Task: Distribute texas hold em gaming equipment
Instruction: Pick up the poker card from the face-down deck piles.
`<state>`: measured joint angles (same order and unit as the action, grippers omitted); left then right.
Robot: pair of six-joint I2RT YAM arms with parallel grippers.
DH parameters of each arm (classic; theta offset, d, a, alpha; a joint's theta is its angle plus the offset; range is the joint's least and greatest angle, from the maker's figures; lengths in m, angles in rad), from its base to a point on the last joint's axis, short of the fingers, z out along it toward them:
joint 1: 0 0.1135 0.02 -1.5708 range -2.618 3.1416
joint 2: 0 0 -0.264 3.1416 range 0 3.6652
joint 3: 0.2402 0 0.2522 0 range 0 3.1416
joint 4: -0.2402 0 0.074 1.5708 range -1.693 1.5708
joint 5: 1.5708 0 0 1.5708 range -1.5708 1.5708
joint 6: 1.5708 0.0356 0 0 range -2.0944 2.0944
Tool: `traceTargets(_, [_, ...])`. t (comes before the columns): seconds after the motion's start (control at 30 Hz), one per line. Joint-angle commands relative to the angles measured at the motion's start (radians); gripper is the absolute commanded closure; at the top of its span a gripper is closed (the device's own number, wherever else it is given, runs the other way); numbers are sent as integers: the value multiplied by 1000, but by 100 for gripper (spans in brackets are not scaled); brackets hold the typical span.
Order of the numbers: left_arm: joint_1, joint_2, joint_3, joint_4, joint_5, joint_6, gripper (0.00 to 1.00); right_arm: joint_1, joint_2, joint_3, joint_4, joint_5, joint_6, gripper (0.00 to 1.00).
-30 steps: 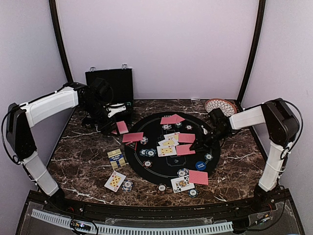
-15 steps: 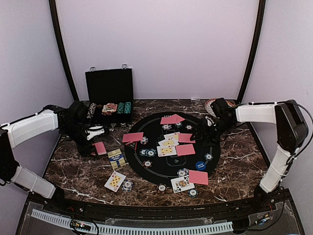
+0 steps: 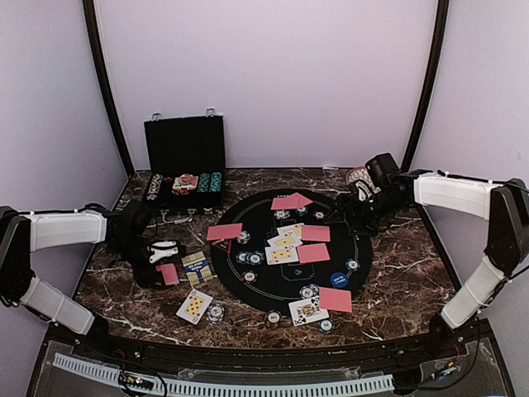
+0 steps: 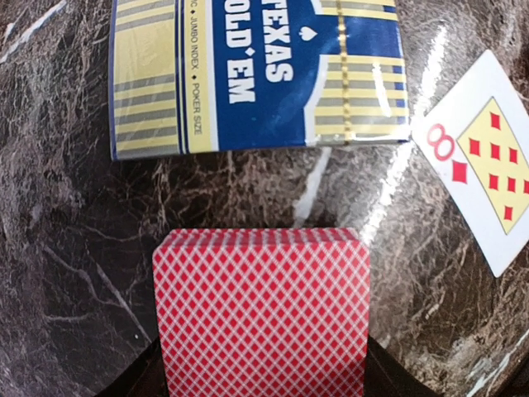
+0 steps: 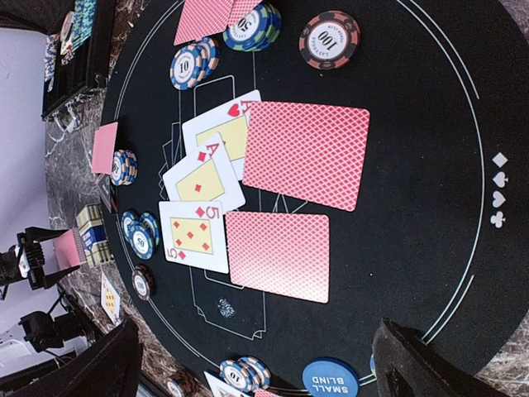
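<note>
Evidently the left tool [image 3: 164, 266] was clamped on a stack of red-backed cards [image 4: 263, 310], held low over the surface [image 3: 397, 273] just left of the mat [image 3: 277, 289], probably to deal a seat there. The right tool [image 3: 364, 211] hovered wide open and empty over the mat's far right edge, seemingly free for another piece.

Left arm swings away from black chip case [image 3: 185, 147], out to near-left of table. Left gripper [image 3: 161, 263] now low, just left of blue card box [image 3: 196, 267], carrying stack of red-backed cards [image 4: 263, 310] along, jaws clamped on it. Case trays uncovered. Right arm pulls back off black mat [image 3: 285, 289] toward far right edge. Right gripper [image 3: 354, 213] spreads from nearly closed to wide, holding nothing. Patterned plate [image 3: 357, 175] now mostly hidden behind it.
</note>
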<state>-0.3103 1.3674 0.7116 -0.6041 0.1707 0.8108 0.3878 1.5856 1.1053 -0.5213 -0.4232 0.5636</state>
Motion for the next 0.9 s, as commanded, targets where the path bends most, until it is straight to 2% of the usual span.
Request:
traceTargets(0.0, [7, 38, -27, 130, 11, 21, 77, -3, -54, -37, 26, 24, 50, 2])
traceTargets(0.1, [3, 60, -37, 141, 34, 27, 58, -4, -73, -54, 27, 36, 63, 2])
traceTargets(0.13, [3, 67, -39, 133, 47, 29, 38, -4, -76, -56, 25, 39, 63, 2])
traceTargets(0.17, [1, 68, -45, 128, 52, 35, 29, -4, -79, -59, 23, 42, 63, 2])
traceTargets(0.2, [1, 62, -50, 119, 57, 38, 11, -4, -82, -59, 18, 50, 59, 2])
traceTargets(0.27, [0, 44, -62, 110, 50, 44, 2, -4, -89, -58, 7, 77, 49, 1])
traceTargets(0.43, [0, -23, -19, 33, 65, 24, 1, -8, -120, -59, 4, 196, 23, 2])
traceTargets(0.67, [11, -75, 155, -49, 100, -37, 1, -43, -236, -94, 80, 431, 10, 2])
traceTargets(0.8, [50, -98, 201, 69, 90, -100, 1, -93, -315, -147, 159, 703, 3, 2])
traceTargets(0.83, [59, -102, 200, 145, 75, -136, 1, -97, -341, -187, 217, 778, -20, 2])
traceTargets(0.87, [81, -103, 190, 187, 68, -153, 1, -99, -370, -252, 345, 862, -75, 2])
